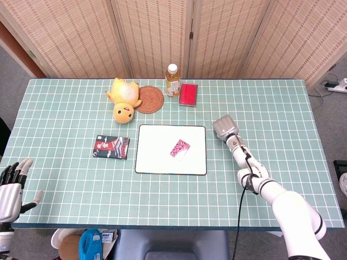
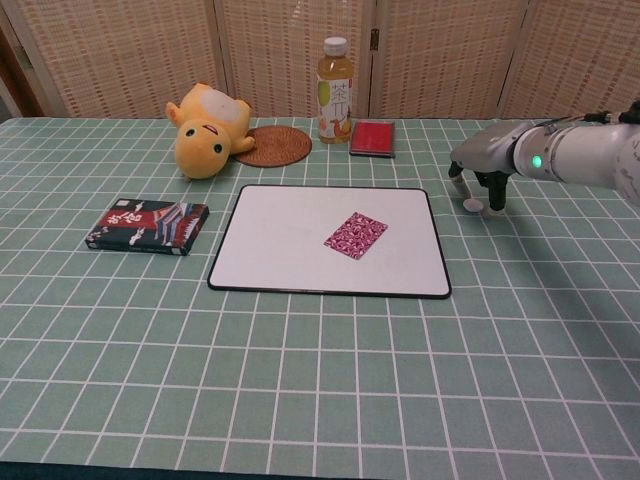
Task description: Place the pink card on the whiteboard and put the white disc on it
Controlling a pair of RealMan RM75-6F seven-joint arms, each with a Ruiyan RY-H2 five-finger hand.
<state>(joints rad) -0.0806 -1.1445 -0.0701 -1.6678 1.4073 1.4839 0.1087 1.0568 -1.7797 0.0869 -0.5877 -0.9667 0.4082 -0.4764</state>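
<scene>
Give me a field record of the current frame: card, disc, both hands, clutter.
pink card: lies flat on the whiteboard, right of its middle
white disc: on the table right of the whiteboard, under the right hand's fingers
right hand: palm down over the disc, fingers pointing down around it; grip not confirmed
left hand: at the near left table edge, fingers apart, holding nothing
clutter: yellow plush toy, woven coaster, drink bottle, red box, dark patterned box
step status: card placed, disc not yet on it
</scene>
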